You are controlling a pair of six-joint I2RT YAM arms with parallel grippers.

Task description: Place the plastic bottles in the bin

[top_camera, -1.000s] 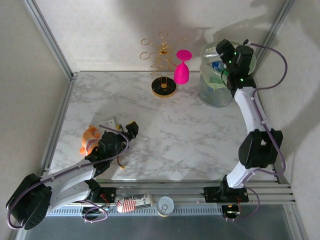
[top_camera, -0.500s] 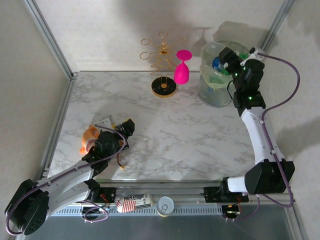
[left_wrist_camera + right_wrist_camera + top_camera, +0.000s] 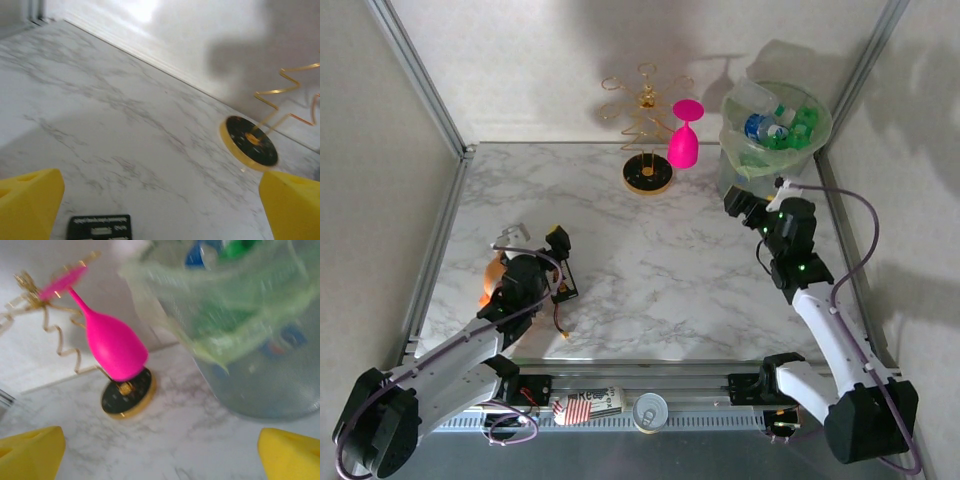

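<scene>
As far as the top view shows, most of the job looks done. The bin (image 3: 745,185) stands at the far right corner of the table (image 3: 650,250) and holds a heap of plastic bottles (image 3: 775,125), clear ones, one w/ a blue label, plus green ones, piled to about the rim. In the right wrist view more blue and green shows through the bin wall, blurred.

Outside the bin: a red-and-white striped packet lies on the rail (image 3: 700,385) at the near edge, off the marble, just beside a can (image 3: 650,410). An orange thing (image 3: 496,272) sits by the left arm near the table's left edge; can't tell if it's a bottle.

The left gripper (image 3: 563,265) hangs over the left part of the table, jaws spread wide w/ nothing btwn them per its wrist cam. The right gripper (image 3: 735,203) is just in front of the bin, facing it and the pink glass (image 3: 112,347) on the gold rack (image 3: 648,177); its jaws are wide apart and empty too.

Judgement: at most one item to go. The rail packet lies close to the arm bases, so prob. an awkward reach.
</scene>
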